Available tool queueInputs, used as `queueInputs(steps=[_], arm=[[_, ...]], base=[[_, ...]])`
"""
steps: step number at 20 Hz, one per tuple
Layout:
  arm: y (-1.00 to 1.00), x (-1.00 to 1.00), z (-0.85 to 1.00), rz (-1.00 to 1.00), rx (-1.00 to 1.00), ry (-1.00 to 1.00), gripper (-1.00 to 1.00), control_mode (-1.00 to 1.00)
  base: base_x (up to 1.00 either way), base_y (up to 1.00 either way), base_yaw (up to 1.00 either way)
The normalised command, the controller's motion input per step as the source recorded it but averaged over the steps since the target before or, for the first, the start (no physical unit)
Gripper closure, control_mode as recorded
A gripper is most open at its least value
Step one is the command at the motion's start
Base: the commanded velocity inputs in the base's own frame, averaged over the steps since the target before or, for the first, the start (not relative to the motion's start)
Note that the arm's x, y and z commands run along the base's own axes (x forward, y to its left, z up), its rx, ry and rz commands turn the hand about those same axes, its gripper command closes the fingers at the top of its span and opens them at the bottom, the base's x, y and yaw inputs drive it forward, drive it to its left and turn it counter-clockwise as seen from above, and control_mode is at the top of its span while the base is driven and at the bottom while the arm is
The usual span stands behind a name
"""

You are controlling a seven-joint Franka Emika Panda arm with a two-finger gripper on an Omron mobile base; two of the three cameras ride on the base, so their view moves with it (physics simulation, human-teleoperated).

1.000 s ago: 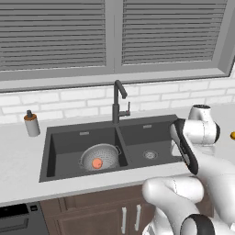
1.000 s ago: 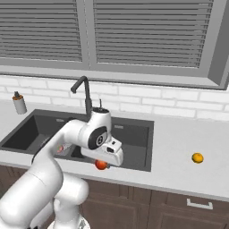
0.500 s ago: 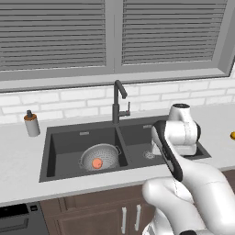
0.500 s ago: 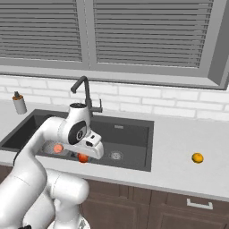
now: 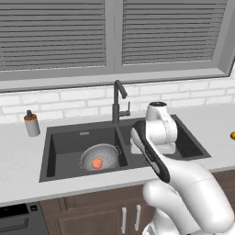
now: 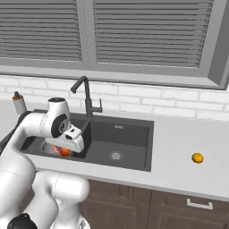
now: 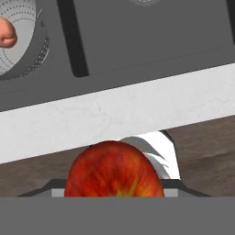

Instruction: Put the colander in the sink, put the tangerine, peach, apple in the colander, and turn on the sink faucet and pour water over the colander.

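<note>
I see the apple gripped between my gripper's part-open jaws, held over the sink's front rim. The colander sits in the left basin with the peach inside it. The tangerine lies on the counter, well right of the sink. The faucet stands behind the divider.

Sink is set into the bench. Colander is seated in the sink's left basin, peach inside it. Faucet is mounted behind the sink. Tangerine is placed on the bench, well right of the sink.
</note>
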Motion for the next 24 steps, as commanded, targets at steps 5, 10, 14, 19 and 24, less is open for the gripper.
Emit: queueInputs(steps=[5, 10, 14, 19, 24], arm=[[0.88, 0.18, 0.07, 0.00, 0.00, 0.02, 1.00, -1.00], [0.87, 0.20, 0.00, 0.00, 0.00, 0.03, 1.00, -1.00], [0.84, 0.25, 0.00, 0.00, 0.00, 0.04, 1.00, -1.00], [0.73, 0.28, 0.00, 0.00, 0.00, 0.01, 1.00, -1.00], [0.56, 0.30, 0.00, 0.00, 0.00, 0.00, 1.00, -1.00]], base=[[0.00, 0.00, 0.00], [0.00, 0.00, 0.00], [0.00, 0.00, 0.00], [0.00, 0.00, 0.00], [0.00, 0.00, 0.00]])
